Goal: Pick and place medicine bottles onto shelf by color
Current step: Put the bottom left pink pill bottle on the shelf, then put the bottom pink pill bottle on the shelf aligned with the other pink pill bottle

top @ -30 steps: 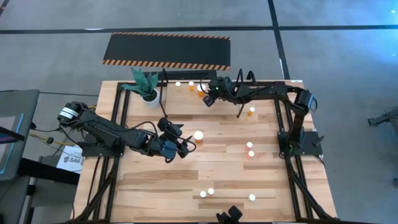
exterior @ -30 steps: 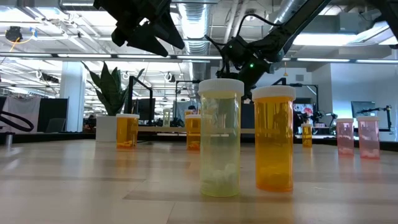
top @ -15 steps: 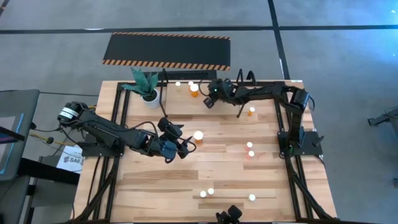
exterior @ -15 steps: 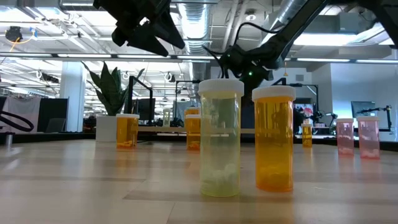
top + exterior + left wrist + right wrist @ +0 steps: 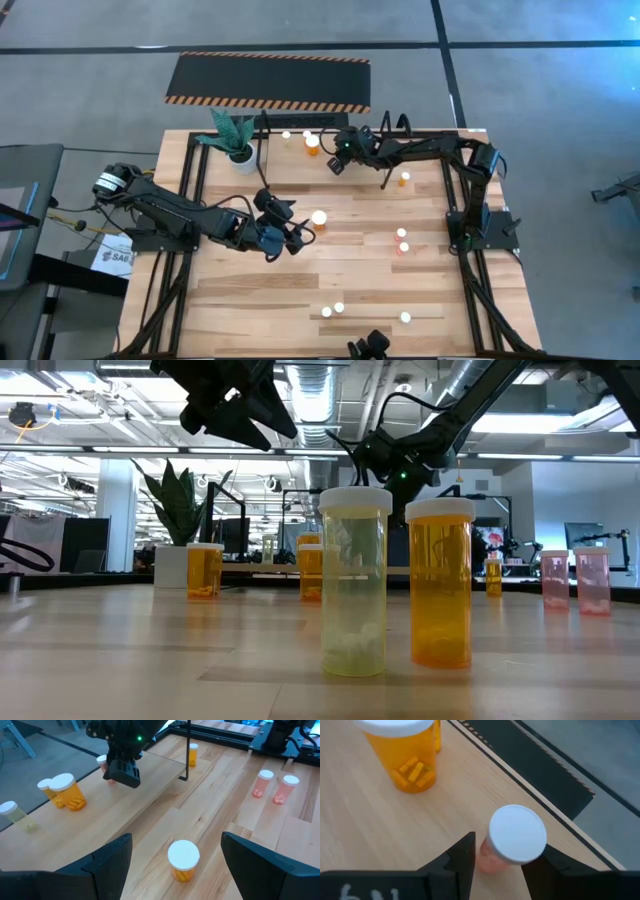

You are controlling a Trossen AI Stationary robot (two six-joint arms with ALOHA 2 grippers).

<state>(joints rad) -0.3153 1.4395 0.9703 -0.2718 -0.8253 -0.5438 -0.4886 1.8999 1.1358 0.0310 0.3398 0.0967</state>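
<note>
Right claw (image 5: 502, 852) straddling pink bottle (image 5: 512, 840) on shelf (image 5: 360, 820), fingers apart, not pinching. Left claw (image 5: 172, 850) hovering open over orange bottle (image 5: 183, 860). Bottles probably light, slick, tippy; grip body under cap.

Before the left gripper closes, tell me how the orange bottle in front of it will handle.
The orange bottle stands upright beyond and below the open left gripper fingers. It looks like thin, stiff plastic with few pills, so probably light. Its smooth round body may slip or roll if knocked over. The wide white cap could make it tip when nudged high.
</note>
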